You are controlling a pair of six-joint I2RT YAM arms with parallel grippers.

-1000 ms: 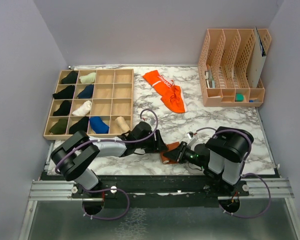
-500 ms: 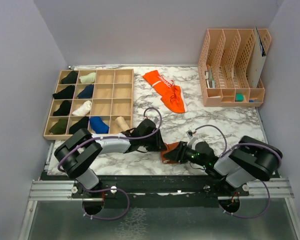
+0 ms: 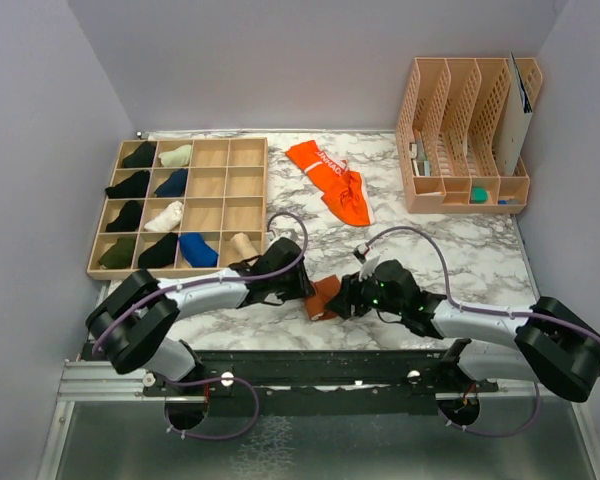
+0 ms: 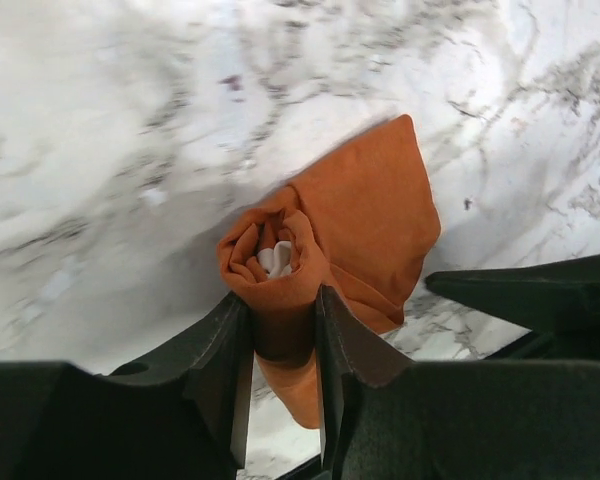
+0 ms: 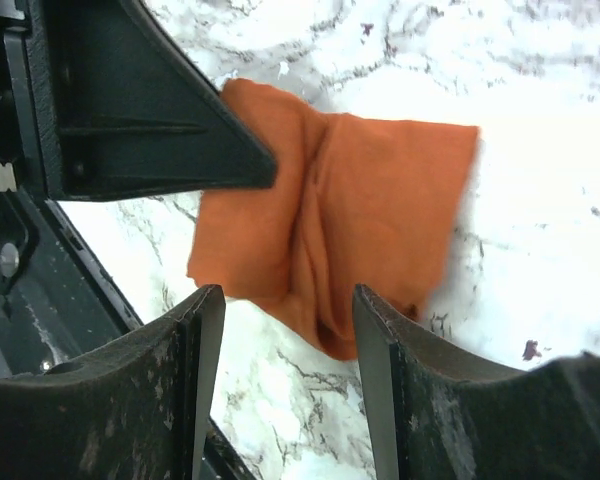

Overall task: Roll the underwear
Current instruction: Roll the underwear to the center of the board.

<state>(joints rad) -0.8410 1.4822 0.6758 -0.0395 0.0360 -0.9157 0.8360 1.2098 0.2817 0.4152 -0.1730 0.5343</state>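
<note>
The rust-brown underwear [image 3: 323, 297] is a small rolled bundle near the table's front edge, between my two grippers. My left gripper [image 3: 302, 291] is shut on the roll's end [image 4: 280, 300]; the white inner lining shows in the roll's opening. My right gripper [image 3: 348, 297] is open, the edge of the loose flap [image 5: 350, 220] between its fingers. The bright orange underwear [image 3: 332, 178] with a white lettered waistband lies spread out at the back middle.
A wooden compartment tray [image 3: 212, 186] at the left holds several small fabric bundles in black, navy, blue and cream. A tan file rack [image 3: 465, 140] stands at the back right. The table's front edge runs just below the grippers.
The left gripper and the rust-brown roll have moved left and a little away from the front edge. The right arm has stretched out flat towards the left.
</note>
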